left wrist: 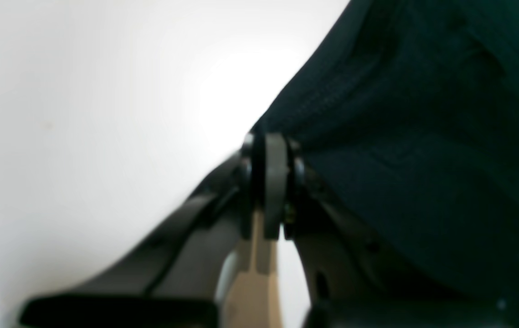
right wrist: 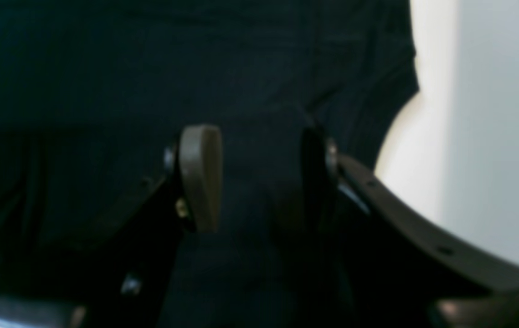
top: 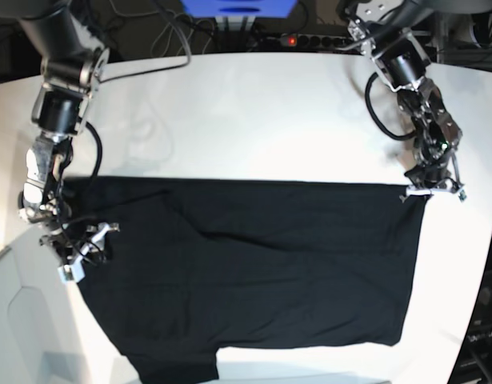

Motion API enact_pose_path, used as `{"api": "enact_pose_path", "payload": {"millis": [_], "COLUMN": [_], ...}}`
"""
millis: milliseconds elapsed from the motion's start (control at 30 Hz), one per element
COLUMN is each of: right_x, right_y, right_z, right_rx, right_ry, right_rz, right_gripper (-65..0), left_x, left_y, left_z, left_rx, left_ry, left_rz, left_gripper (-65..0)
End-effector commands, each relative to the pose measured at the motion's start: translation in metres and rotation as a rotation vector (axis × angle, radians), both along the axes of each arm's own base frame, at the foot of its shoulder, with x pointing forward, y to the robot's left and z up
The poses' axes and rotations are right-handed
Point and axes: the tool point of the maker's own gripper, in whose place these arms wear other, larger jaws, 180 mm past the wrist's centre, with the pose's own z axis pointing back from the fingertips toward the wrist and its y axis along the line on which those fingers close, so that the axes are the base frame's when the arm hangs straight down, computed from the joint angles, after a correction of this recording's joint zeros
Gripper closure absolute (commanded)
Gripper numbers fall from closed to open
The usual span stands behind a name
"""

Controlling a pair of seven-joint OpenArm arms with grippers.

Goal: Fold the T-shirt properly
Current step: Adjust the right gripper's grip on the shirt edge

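Note:
The black T-shirt lies spread flat on the white table; no tag or print patch shows. My left gripper is at the shirt's far right corner. In the left wrist view its fingers are pressed together, with the cloth's edge pinched at the tips. My right gripper is low over the shirt's left edge, near a sleeve. In the right wrist view its fingers stand well apart, with black cloth lying between and beyond them.
Cables and a power strip run along the back edge, next to a blue box. The table's right edge curves close to the shirt. White tabletop shows beside each gripper.

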Motion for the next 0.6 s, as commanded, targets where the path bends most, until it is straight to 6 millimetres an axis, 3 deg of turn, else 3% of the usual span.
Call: {"api": "enact_pose_path", "payload": {"millis": [0,200,433,567], "right_x": [0.02,0.038,0.042,0.04], "right_y": [0.001,-0.012,-0.035,-0.035], "right_z": [0.024,0.005,0.002,-0.002], "right_rx": [0.016,0.046,0.023,0.024], "right_ry": [-0.075,-0.05,-0.081,-0.073], "right_rz": [0.009,-0.026,-0.115,-0.119], "right_gripper": [-29.1,-29.0,-29.1,-28.9], "left_x": [-0.007,-0.009,-0.009,-0.009], "left_y": [0.001,0.001,0.001,0.001], "left_z": [-0.006,-0.008,-0.008,-0.008], "left_rx": [-0.007,-0.005,-0.005,-0.005], "left_ry": [0.054,0.06,0.06,0.06], "left_rz": [-0.003,-0.004,-0.004,-0.004], "left_gripper": [-1.3,-1.3,-1.3,-1.3]}}
